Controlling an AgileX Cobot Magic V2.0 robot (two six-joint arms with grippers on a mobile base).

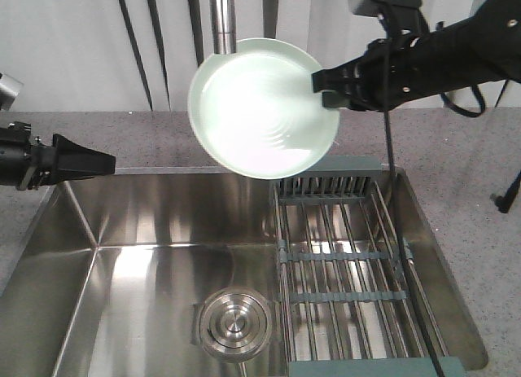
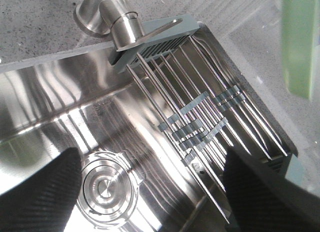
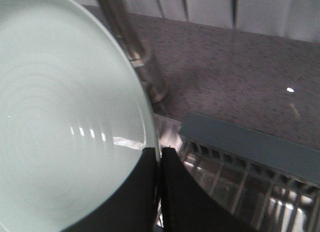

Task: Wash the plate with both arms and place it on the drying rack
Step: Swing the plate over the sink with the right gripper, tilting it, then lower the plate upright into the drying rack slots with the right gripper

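The right gripper (image 1: 327, 88) pinches the plate (image 1: 260, 108) by its rim, tilted, above the slotted far end of the drying rack (image 1: 350, 271); the left gripper (image 1: 104, 160) hovers spread, well left of the rack. Best to lower edge-first between the slots, releasing only once seated

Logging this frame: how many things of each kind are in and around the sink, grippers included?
Plate: 1
Drying rack: 1
Faucet: 1
Drain: 1
Sink: 1
Grippers: 2, left gripper and right gripper
Total: 7
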